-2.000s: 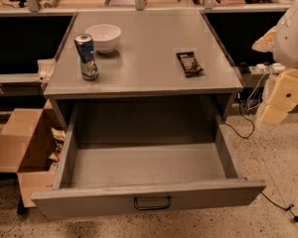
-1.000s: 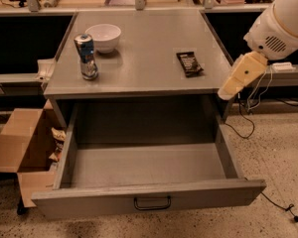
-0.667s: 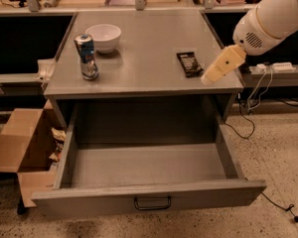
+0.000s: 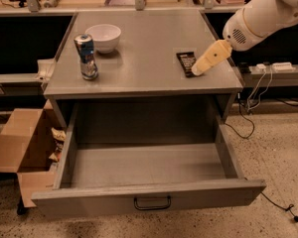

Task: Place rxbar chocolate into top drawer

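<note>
The rxbar chocolate (image 4: 185, 61), a small dark flat bar, lies on the right part of the grey cabinet top (image 4: 144, 58). My gripper (image 4: 198, 70), cream coloured at the end of the white arm, reaches in from the upper right and sits just over the bar's near right end. The top drawer (image 4: 144, 197) is pulled fully out below the cabinet top and its inside looks bare. Its black handle (image 4: 152, 203) shows at the centre of the front panel.
A blue-silver drink can (image 4: 86, 56) and a white bowl (image 4: 103, 36) stand on the left of the cabinet top. A brown cardboard box (image 4: 20, 150) sits on the floor left of the drawer. Cables (image 4: 253, 108) run on the floor at right.
My arm has swung in from the right and lowered; the gripper moved leftward from beside the cabinet to over the bar. The bar, can, bowl and drawer have not moved.
</note>
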`<state>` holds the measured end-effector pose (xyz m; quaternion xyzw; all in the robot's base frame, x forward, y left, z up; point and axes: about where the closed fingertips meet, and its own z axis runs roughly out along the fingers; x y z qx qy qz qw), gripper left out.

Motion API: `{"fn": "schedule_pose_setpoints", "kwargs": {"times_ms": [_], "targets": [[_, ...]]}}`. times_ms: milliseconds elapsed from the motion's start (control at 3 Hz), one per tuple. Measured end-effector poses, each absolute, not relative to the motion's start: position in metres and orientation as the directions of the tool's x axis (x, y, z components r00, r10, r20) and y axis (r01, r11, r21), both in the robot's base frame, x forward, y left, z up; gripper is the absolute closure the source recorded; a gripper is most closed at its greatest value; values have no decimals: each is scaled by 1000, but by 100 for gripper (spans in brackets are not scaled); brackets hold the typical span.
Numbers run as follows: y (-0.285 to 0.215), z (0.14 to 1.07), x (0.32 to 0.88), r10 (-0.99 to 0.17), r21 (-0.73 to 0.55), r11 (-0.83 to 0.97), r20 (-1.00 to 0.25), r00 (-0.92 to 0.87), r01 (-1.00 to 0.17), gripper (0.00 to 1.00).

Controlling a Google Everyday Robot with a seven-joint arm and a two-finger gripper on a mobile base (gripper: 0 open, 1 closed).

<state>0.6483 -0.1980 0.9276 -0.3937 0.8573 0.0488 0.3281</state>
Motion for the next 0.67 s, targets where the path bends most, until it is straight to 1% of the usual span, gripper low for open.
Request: {"fn": "schedule_pose_setpoints", "kwargs": {"times_ms": [333, 667], "targets": [[-196, 919, 655, -603, -136, 714, -618, -504, -687, 0], [-202, 890, 676, -522, -95, 787, -628, -577, -610, 0]]}}
